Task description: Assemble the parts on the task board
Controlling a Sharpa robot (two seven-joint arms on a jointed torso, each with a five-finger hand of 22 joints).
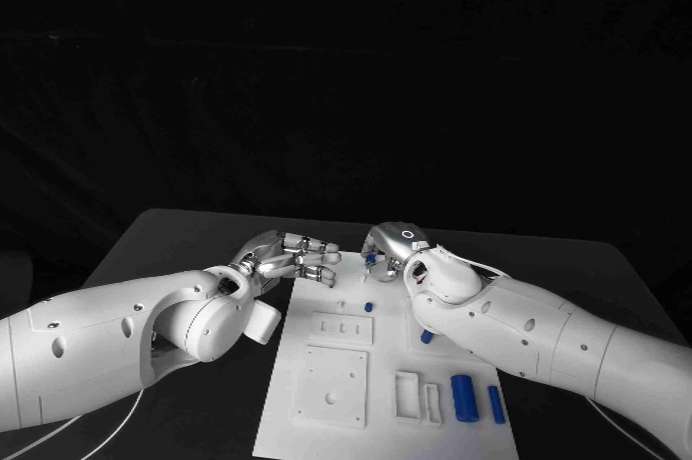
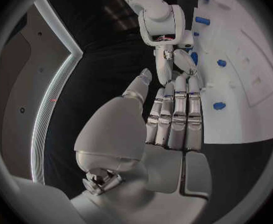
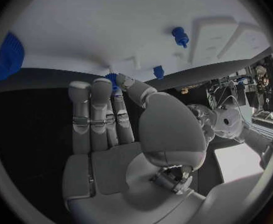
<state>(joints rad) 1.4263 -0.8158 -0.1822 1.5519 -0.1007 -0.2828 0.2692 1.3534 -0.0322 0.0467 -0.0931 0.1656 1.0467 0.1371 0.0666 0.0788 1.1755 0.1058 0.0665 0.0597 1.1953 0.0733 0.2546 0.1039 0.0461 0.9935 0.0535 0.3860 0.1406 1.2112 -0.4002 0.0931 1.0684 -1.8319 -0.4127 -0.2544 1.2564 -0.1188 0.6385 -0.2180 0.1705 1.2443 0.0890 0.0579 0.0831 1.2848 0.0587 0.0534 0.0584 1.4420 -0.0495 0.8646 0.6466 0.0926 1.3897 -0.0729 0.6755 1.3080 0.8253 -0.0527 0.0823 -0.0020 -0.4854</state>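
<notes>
The white task board (image 1: 378, 438) lies lengthwise in the middle of the table. My right hand (image 1: 391, 250) hovers over its far end and pinches a small blue part (image 3: 114, 79) between thumb and a fingertip, close to the board (image 3: 111, 25). My left hand (image 1: 297, 261) is at the board's far left edge with its fingers straight and side by side, holding nothing; its fingertips (image 2: 176, 84) nearly meet the right hand (image 2: 171, 59). A blue peg (image 1: 369, 306) and another (image 1: 427, 336) stand on the board. Two blue cylinders (image 1: 462, 395) lie near its front right.
A raised white plate (image 1: 333, 385) and two white slotted blocks (image 1: 417, 395) occupy the board's near half. A blue gear-like piece (image 3: 9, 55) and a blue pin (image 3: 180, 35) show in the right wrist view. Black table (image 1: 188, 240) surrounds the board.
</notes>
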